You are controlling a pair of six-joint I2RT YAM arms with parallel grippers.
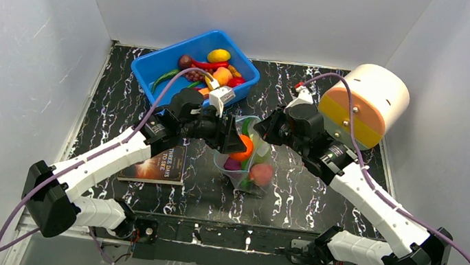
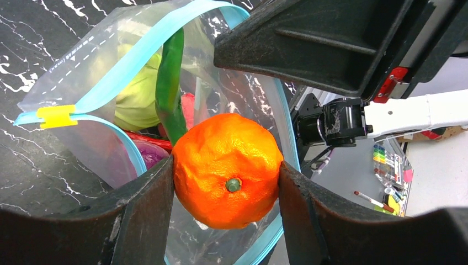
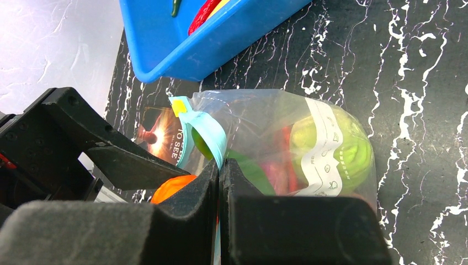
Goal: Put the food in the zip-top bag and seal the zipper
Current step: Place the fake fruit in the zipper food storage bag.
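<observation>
Left side of the black white-veined table top (image 1: 119, 95): a paperback book (image 1: 160, 163) lies flat, partly under the left arm. Behind it sits a blue plastic bin (image 1: 158, 70) holding toy produce.

Left gripper (image 2: 227, 178): clamped on a round orange toy fruit (image 2: 221, 146), one finger on each side, the green stem dot facing the wrist camera. The orange sits right at the open mouth of the clear crinkly zip-top bag (image 1: 265, 186).

Bag's long axis runs far to near in the top view. The mouth is at the far end between the two grippers, and the closed bottom points toward the arm bases.

The blue-green zipper (image 2: 138, 58) gapes, with a yellow tab (image 2: 55, 116) at one end.

The left wrist view looks into the mouth:
- a long green bean (image 2: 168, 83) lying lengthwise
- a yellow-green cabbage (image 2: 135, 102)
- a purple onion (image 2: 150, 153)

Only the top view shows a peach (image 1: 261, 173) low in the bag.

Right gripper (image 3: 221, 168): fingers pressed together with the zipper strip pinched between them. This is plain only in the right wrist view.

Far right: a cream cylinder with orange and yellow bands (image 1: 365, 99).
</observation>
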